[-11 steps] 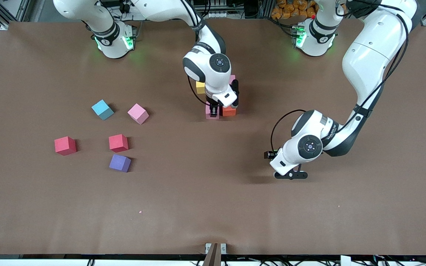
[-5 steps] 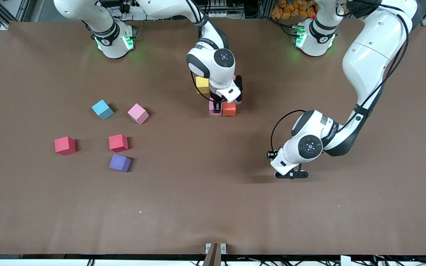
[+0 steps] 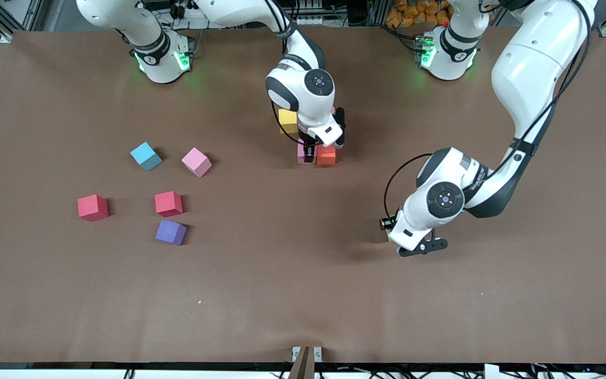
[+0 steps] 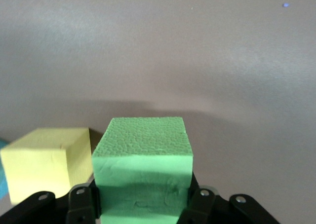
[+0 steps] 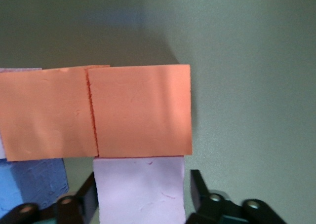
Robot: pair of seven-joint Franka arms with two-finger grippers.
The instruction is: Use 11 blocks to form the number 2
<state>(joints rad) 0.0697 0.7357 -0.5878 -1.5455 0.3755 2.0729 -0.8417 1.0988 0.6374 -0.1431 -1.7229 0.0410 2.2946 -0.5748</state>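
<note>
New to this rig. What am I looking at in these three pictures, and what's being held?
Two white robot arms at a brown table build a digit from foam cubes. The wide picture looks down from across the table; the other two come from a camera on each arm's wrist. The left end effector is shut on a green block, with a yellow block beside it. The right end effector stands open around a pink block, set against two orange blocks in the started digit. Five loose blocks lie toward the right arm's end.

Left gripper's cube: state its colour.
Green cube, clearest in the left wrist view.
</note>
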